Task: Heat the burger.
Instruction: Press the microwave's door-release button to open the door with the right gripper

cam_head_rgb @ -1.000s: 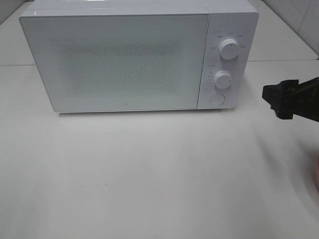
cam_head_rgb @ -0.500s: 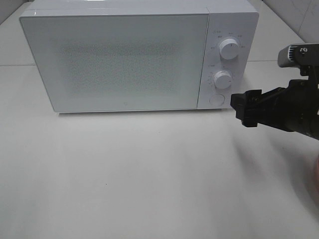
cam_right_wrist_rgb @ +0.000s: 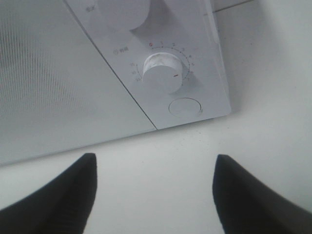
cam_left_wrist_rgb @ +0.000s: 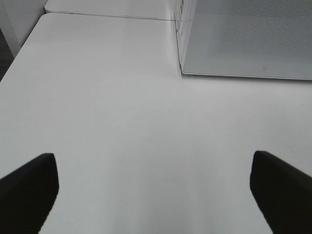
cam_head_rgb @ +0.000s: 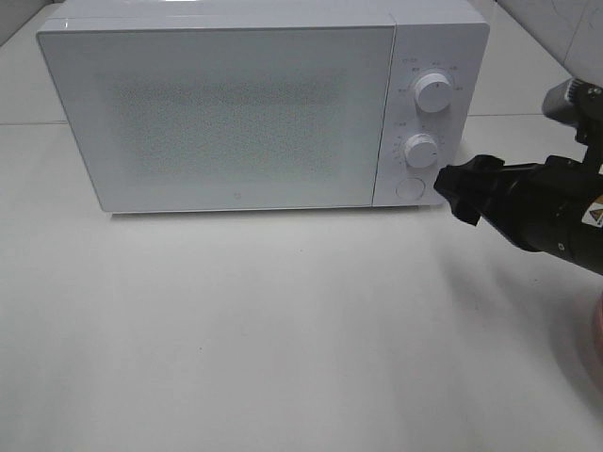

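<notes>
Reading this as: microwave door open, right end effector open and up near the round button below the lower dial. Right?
One error: the microwave door is shut, lying flat across the front, as the exterior high view shows. The rest holds: the right end effector is open and near the round button below the lower dial.

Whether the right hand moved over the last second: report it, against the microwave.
Yes. The right hand moved left, from the view's right edge to just beside the round button on the microwave.
</notes>
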You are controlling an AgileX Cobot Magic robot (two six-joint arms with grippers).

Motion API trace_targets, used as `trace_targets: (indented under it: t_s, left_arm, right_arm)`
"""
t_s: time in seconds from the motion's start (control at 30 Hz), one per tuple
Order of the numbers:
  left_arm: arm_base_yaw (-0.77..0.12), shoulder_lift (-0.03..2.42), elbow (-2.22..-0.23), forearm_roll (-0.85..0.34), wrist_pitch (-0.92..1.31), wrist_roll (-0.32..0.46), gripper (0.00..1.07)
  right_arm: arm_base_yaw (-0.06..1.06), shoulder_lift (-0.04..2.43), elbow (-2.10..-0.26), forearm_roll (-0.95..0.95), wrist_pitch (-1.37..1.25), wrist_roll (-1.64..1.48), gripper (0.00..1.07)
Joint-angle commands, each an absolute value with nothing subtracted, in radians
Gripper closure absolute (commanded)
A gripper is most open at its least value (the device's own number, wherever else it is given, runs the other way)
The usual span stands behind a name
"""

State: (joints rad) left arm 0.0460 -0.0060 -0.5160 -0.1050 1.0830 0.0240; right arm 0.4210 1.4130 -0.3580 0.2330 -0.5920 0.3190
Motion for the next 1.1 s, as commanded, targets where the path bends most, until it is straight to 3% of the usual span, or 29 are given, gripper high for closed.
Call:
trace_targets:
  t_s: [0.03,0.17,0.23,0.5,0.6,1.1]
  left_arm:
    - [0.049,-0.016,-0.514,-0.106,1.067,0.024,0.07]
    - [0.049,-0.016,-0.514,-0.106,1.067,0.024,0.07]
    - [0.049,-0.016,-0.514,-0.106,1.067,0.024,0.07]
    - [0.049,-0.016,-0.514,-0.106,1.067,0.024,0.07]
    - [0.049,-0.016,-0.514,-0.106,1.067,0.024,0.07]
    - [0.049,-0.016,-0.514,-0.106,1.067,0.024,0.07]
  right_arm:
    - [0.422,1.412,-0.358,0.233,-0.634,0.635,0.61]
    - [0.422,1.412,-0.358,0.233,-0.644,0.801,0.72]
    - [0.422,1.412,-0.358,0.233,-0.645,0.936,0.84]
    - [0.422,1.412,-0.358,0.234,-0.659,1.18,1.03]
    - [0.422,1.412,-0.358,0.233,-0.673,1.208,1.07]
    - [0.422,1.469,-0.357,0.237,-0.65,1.24,1.07]
